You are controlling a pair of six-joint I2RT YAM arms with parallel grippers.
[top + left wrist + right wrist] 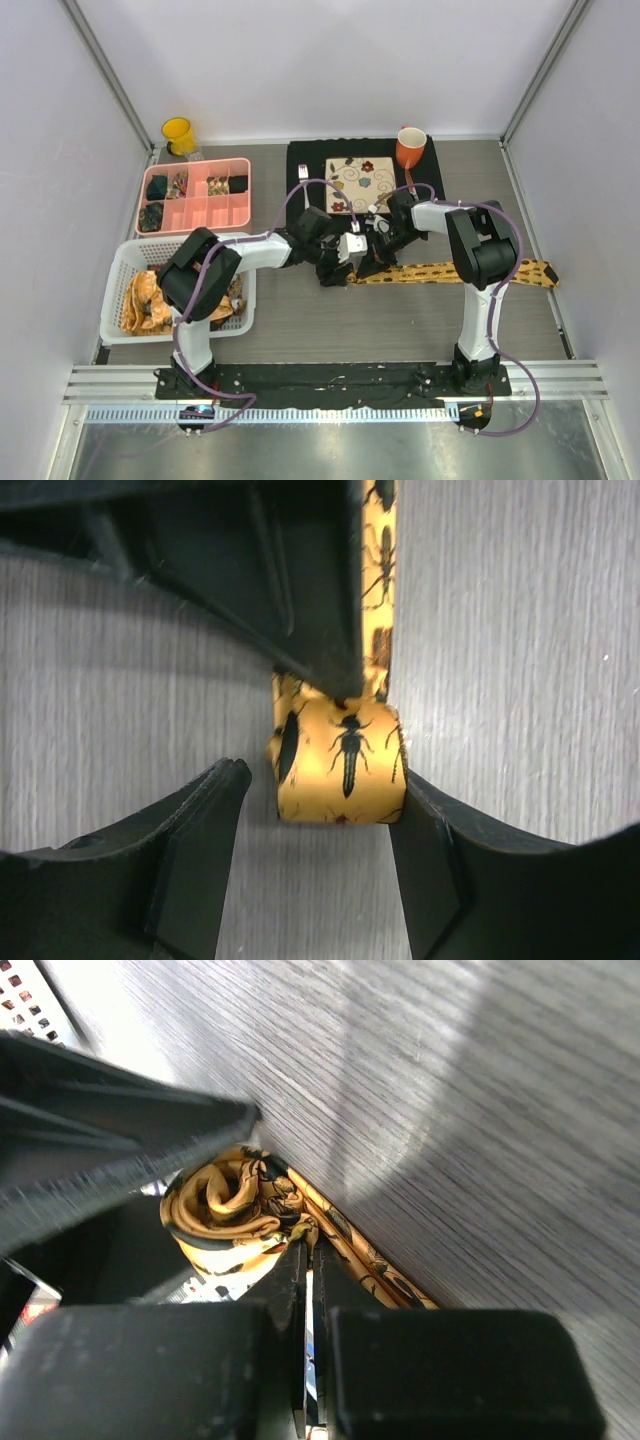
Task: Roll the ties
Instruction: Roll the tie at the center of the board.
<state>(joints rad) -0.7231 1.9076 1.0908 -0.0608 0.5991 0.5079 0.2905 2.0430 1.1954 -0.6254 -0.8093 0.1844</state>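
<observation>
My left claw (320, 780) stands open astride the rolled end of the tie (225, 1205), one pad touching it, the other apart; my right claw (308, 1252) is closed, tips against the same roll. One tie on the table (330, 330), unrolled length flat to my right; more ties (150, 300) heaped in one white basket (118, 290), uncountable

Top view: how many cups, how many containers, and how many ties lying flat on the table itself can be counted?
Cups: 2 (yellow cup, orange mug)
Containers: 2 (pink tray, white basket)
Ties on the table: 1 (yellow tie)
Total: 5
</observation>
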